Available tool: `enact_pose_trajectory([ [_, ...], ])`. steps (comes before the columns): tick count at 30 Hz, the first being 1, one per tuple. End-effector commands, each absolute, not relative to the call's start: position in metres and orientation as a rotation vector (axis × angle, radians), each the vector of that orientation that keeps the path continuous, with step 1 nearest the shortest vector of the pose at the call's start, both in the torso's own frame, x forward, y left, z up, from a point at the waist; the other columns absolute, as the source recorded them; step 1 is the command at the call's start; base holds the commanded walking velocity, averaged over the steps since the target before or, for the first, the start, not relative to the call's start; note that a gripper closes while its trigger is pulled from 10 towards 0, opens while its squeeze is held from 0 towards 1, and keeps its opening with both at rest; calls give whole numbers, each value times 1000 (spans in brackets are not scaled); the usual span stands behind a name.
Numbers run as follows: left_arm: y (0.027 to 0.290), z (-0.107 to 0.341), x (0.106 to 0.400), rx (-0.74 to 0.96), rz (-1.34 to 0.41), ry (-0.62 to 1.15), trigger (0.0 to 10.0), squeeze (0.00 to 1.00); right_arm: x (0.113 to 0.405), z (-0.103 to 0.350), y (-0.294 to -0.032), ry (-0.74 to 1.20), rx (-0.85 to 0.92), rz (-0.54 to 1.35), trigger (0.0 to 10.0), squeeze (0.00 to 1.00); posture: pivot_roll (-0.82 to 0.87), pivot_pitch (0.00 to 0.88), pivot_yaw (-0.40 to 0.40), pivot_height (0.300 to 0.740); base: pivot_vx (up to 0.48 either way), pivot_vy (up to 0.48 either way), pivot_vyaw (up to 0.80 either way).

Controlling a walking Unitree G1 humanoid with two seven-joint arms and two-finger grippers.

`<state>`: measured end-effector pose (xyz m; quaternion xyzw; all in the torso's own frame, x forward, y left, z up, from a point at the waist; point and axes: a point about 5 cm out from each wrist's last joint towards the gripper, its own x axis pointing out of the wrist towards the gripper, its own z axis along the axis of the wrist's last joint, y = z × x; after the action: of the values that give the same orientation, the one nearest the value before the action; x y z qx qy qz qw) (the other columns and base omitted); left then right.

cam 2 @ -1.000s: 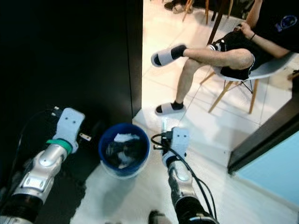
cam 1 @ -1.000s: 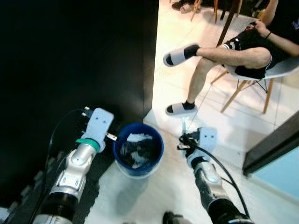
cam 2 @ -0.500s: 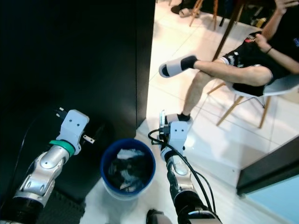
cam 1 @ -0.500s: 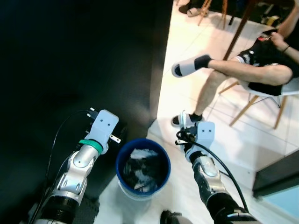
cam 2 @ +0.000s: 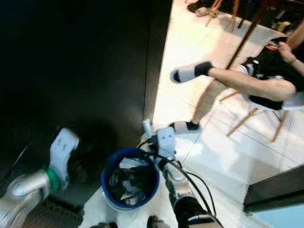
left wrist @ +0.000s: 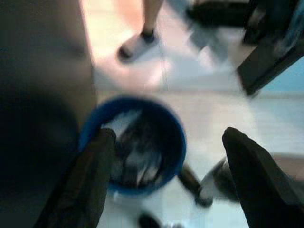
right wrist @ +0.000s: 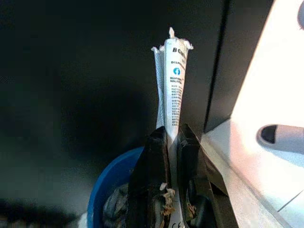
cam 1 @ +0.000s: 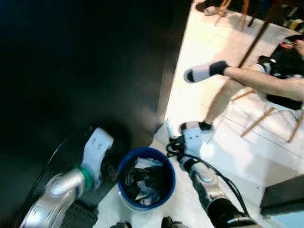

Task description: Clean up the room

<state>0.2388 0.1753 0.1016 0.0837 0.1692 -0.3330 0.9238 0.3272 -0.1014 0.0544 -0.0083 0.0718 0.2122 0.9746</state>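
Since half a second ago the right gripper (right wrist: pixel 167 142) has swung in from beside the round blue plastic bin (cam 1: pixel 145 181) to just over its rim, its fingers pinched shut on a slim white printed paper sachet (right wrist: pixel 174 78) that stands up from them. The sachet looks light, thin and crushable, best held low down as now. The left gripper (left wrist: pixel 166 156) hangs beside the bin with fingers spread wide, apparently empty, though that view is blurred.
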Motion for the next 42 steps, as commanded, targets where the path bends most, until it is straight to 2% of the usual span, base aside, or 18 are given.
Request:
enact_pose_trajectory([
  [1,172,101,234,153,-720,363,10000,0,318,38,-92,242,-41,466,10000,0,155,177,52,740,0,0,0],
  [7,177,102,235,264,-646,379,10000,0,316,30,-84,327,-84,455,10000,0,204,206,34,740,0,0,0],
  [8,178,104,233,279,-631,376,10000,0,317,31,-79,333,-72,457,10000,1000,231,215,28,740,0,0,0],
  [14,179,109,226,271,-617,376,10000,0,325,41,-71,303,-87,444,10000,1000,242,218,23,740,0,0,0],
  [15,178,109,225,268,-617,373,10000,0,327,45,-70,280,-95,436,10000,0,242,218,23,740,0,0,0],
  [19,175,108,225,264,-631,379,10000,0,339,60,-83,196,-38,371,10000,0,232,222,23,740,0,0,0],
  [21,174,107,225,267,-632,380,10000,0,339,61,-84,193,-39,369,10000,0,232,222,23,740,0,0,0],
  [24,172,106,230,269,-615,369,10000,0,335,57,-103,160,-12,319,10000,0,210,223,24,740,0,0,0],
  [26,172,106,230,269,-615,369,10000,0,335,57,-103,160,-12,319,10000,0,210,223,24,740,0,0,0],
  [30,170,103,246,274,-515,336,10000,0,324,50,-117,121,41,267,10000,0,155,214,20,740,0,0,0],
  [32,166,99,260,269,-426,313,10000,0,309,42,-127,78,83,205,10000,0,130,206,21,740,0,0,0],
  [36,163,99,264,266,-407,301,10000,0,302,40,-129,57,98,178,10000,0,115,205,25,740,0,0,0],
  [42,161,100,268,265,-383,287,10000,0,292,38,-128,34,118,156,10000,0,112,193,34,740,-371,0,0],
])
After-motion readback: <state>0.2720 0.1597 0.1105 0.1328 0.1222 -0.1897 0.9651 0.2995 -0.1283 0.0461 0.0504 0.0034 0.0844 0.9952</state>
